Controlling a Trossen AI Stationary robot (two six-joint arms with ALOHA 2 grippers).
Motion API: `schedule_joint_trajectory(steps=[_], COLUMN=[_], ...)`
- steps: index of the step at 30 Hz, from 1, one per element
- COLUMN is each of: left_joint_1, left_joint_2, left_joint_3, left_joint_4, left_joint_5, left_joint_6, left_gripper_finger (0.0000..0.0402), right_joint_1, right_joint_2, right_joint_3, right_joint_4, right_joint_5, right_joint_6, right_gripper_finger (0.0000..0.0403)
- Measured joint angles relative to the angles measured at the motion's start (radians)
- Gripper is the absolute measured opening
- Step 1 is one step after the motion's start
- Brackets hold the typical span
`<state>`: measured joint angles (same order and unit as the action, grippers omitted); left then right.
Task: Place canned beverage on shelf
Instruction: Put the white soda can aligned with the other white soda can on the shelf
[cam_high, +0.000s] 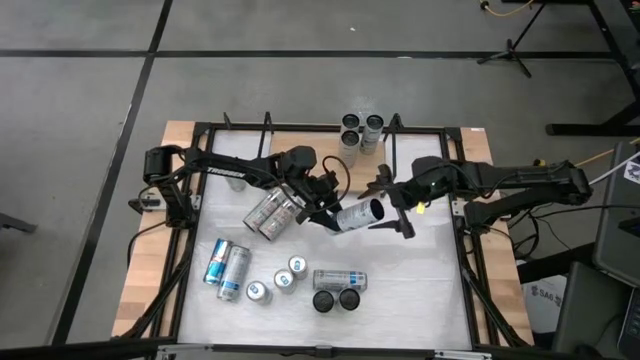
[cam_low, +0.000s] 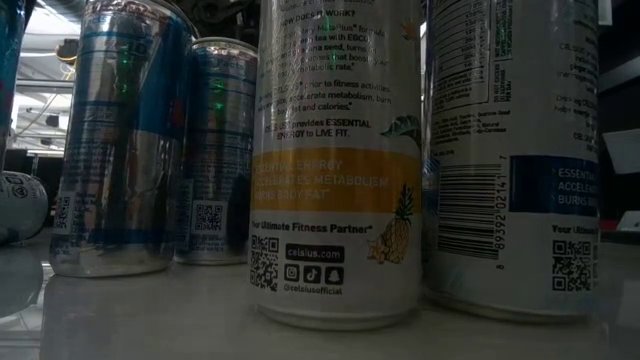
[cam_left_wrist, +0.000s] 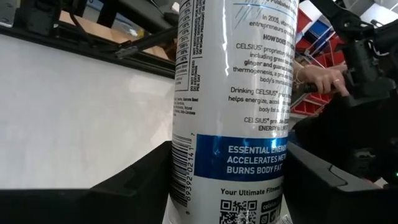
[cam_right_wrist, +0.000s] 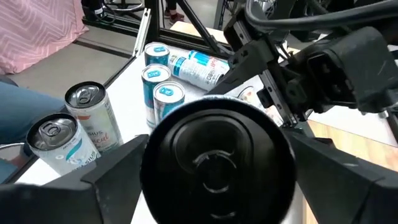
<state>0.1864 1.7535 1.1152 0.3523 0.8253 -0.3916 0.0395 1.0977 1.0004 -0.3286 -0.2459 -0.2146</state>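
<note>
A white can with a blue band (cam_high: 358, 215) lies roughly level in the air between my two grippers, above the middle of the table. My left gripper (cam_high: 328, 208) is shut on it; the left wrist view shows the can (cam_left_wrist: 230, 93) between the fingers. My right gripper (cam_high: 392, 208) is open. Its fingers stand on either side of the can's dark top end (cam_right_wrist: 217, 155), and I cannot tell whether they touch it. The shelf is at the table's far side. My left gripper pinches the can's lower part (cam_left_wrist: 186, 186), near the barcode and blue band, between its two fingers, one on each side. It comes from the table's left. The can is lifted clear of the table, roughly level, its top end pointing toward the table's right.
Two silver cans (cam_high: 272, 210) lie beside my left gripper. Blue cans (cam_high: 225, 265), small upright cans (cam_high: 275, 282), a lying can (cam_high: 340, 279) and dark-topped cans (cam_high: 335, 299) fill the near side. Three cans (cam_high: 360, 130) stand at the far edge. A person's hand (cam_left_wrist: 320, 78) shows beyond the table.
</note>
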Motion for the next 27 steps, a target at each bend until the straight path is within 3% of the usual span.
schedule_joint_trajectory(steps=[13, 23, 27], left_joint_1=[0.0, 0.001, 0.0], left_joint_2=[0.0, 0.0, 0.0], left_joint_3=[0.0, 0.0, 0.0], left_joint_4=[-0.001, -0.009, -0.019], left_joint_5=[-0.02, -0.03, -0.053], left_joint_6=[0.0, 0.004, 0.008], left_gripper_finger=[0.0233, 0.0234, 0.0236], right_joint_1=[0.0, 0.0, 0.0], right_joint_2=[0.027, 0.041, 0.041], right_joint_3=[0.001, 0.001, 0.001], right_joint_4=[0.006, 0.019, 0.019], right_joint_5=[0.0, 0.002, 0.0], right_joint_6=[0.001, 0.0, -0.005], right_gripper_finger=[0.0356, 0.0246, 0.0236])
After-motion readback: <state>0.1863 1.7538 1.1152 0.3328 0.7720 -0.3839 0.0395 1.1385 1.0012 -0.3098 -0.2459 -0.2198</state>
